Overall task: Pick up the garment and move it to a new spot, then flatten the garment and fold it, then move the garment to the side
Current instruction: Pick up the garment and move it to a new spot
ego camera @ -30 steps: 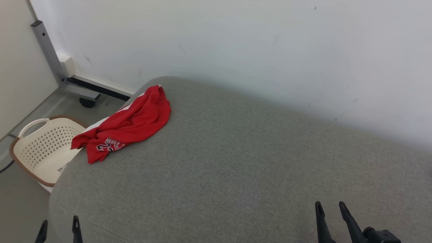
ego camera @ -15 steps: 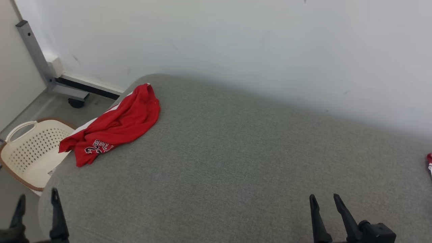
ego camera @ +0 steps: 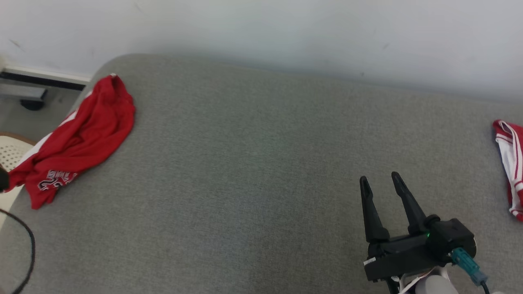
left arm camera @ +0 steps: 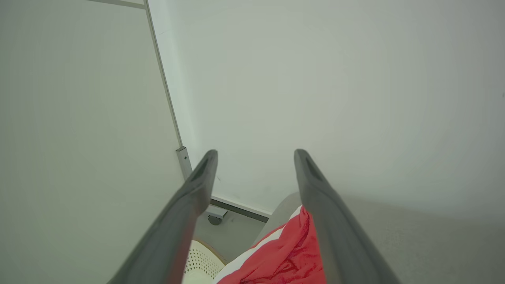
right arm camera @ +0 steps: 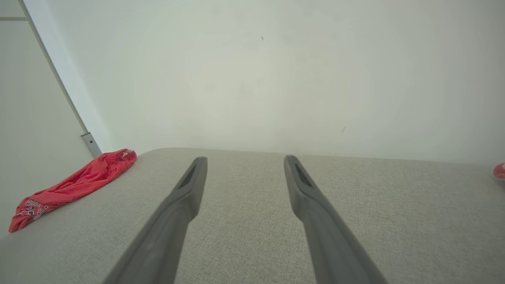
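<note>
So we're looking down at a big grey upholstered cushion [ego camera: 245,163] that's sitting against a white wall [ego camera: 286,24]. A red garment [ego camera: 77,134] with a white side stripe and some printed lettering is lying crumpled at the cushion's far-left end, right by the rounded corner, with part of it hanging over the edge. Just past that edge a white perforated laundry basket [ego camera: 10,149] with a brown rim is sitting on the floor. At the cushion's far right a 2nd piece, a red-and-white striped garment [ego camera: 510,163], is poking into the head view. Most of it is getting cut off, so we're not calling what kind of clothing it is.

The right gripper [ego camera: 379,177] is hovering over bare cushion at the lower right. Its 2 dark fingers are spreading wide with nothing between them, well apart from both garments. The left gripper [left arm camera: 255,153] is also standing wide open and empty. Its wrist camera is showing the red garment and the basket below its fingers, plus a grey metal post [left arm camera: 182,161] in the corner behind. It's not touching the fabric.
</note>
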You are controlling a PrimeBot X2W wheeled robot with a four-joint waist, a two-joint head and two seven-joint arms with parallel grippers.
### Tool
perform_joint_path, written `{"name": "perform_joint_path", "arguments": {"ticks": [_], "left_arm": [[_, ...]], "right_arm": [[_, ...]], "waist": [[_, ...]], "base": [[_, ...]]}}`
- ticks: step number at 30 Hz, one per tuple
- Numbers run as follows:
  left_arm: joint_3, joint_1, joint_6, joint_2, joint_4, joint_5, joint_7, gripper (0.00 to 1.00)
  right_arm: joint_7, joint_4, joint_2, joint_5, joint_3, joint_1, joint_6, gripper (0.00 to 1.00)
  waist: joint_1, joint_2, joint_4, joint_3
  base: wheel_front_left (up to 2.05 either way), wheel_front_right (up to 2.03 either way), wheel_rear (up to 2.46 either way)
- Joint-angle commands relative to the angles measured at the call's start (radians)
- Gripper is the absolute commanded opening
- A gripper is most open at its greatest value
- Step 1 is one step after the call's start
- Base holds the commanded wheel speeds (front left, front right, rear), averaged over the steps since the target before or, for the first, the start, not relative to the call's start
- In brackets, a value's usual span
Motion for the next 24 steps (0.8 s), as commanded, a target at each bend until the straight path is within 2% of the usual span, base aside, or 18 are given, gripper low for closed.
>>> {"name": "perform_joint_path", "arguments": {"ticks": [1, 4, 11, 18, 24], "left_arm": [[-0.01, -0.05, -0.01, 0.019, 0.037, -0.005, 0.021, 1.0], [-0.025, -0.166, -0.028, 0.043, 0.127, -0.038, 0.035, 1.0], [-0.072, -0.33, -0.041, 0.093, 0.315, -0.054, 0.064, 1.0], [-0.136, -0.431, -0.05, 0.135, 0.526, -0.063, 0.112, 1.0], [-0.205, -0.478, -0.048, 0.155, 0.641, -0.104, 0.164, 1.0]], "right_arm": [[-0.001, -0.013, -0.001, -0.005, 0.003, -0.023, 0.0, 1.0], [-0.001, -0.041, -0.001, -0.015, 0.008, -0.052, 0.0, 1.0], [-0.001, -0.093, -0.001, -0.03, 0.022, -0.095, 0.0, 1.0], [-0.001, -0.154, 0.0, -0.041, 0.041, -0.119, 0.0, 1.0], [-0.001, -0.183, 0.0, -0.06, 0.047, -0.121, 0.0, 1.0]], "waist": [[-0.0002, -0.0002, -0.128, 0.146], [-0.0002, -0.0002, -0.163, 0.207], [-0.0002, -0.0002, -0.219, 0.307], [-0.0002, -0.0002, -0.255, 0.375], [-0.0002, -0.0002, -0.262, 0.402]], "base": [[0.0, 0.0, 0.0], [0.0, 0.0, 0.0], [0.0, 0.0, 0.0], [0.0, 0.0, 0.0], [0.0, 0.0, 0.0]]}}
